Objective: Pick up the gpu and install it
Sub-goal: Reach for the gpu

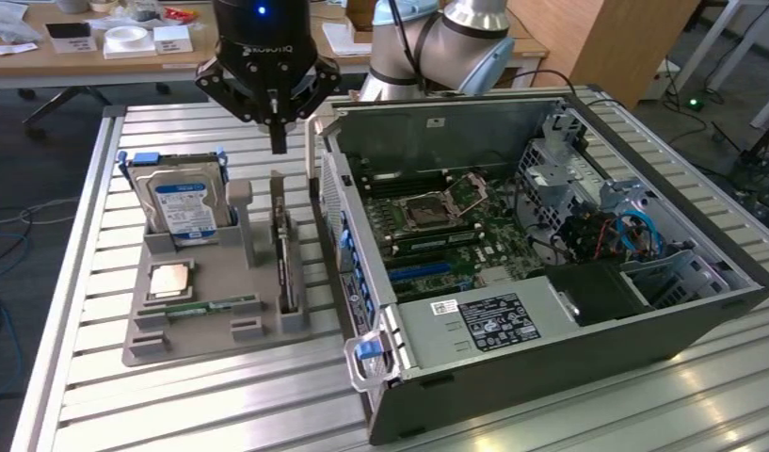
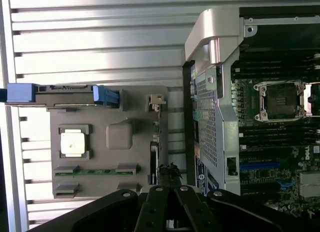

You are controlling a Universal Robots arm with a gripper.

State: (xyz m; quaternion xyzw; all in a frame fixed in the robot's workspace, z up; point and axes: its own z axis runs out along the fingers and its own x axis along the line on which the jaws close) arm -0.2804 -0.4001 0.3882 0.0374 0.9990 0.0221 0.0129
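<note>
The gpu (image 1: 285, 256) stands on its edge in a slot at the exterior view's right side of the grey holder (image 1: 152, 344), close beside the open computer case (image 1: 548, 311). In the wrist view the gpu (image 2: 155, 142) appears edge-on as a thin dark strip, with its pale bracket end (image 2: 157, 101) at the far end. My gripper (image 1: 279, 141) hangs above the card's far end, fingers pressed together and shut on nothing, with a clear gap down to the card. In the wrist view the gripper (image 2: 169, 178) points down next to the card's near end.
The holder also carries a silver hard drive (image 1: 184, 202) with blue clips, a square processor (image 1: 170, 280) and a green memory stick (image 1: 211, 305). The case lies open with its motherboard (image 1: 447, 226) exposed. All of it rests on a slatted metal table (image 1: 170, 414).
</note>
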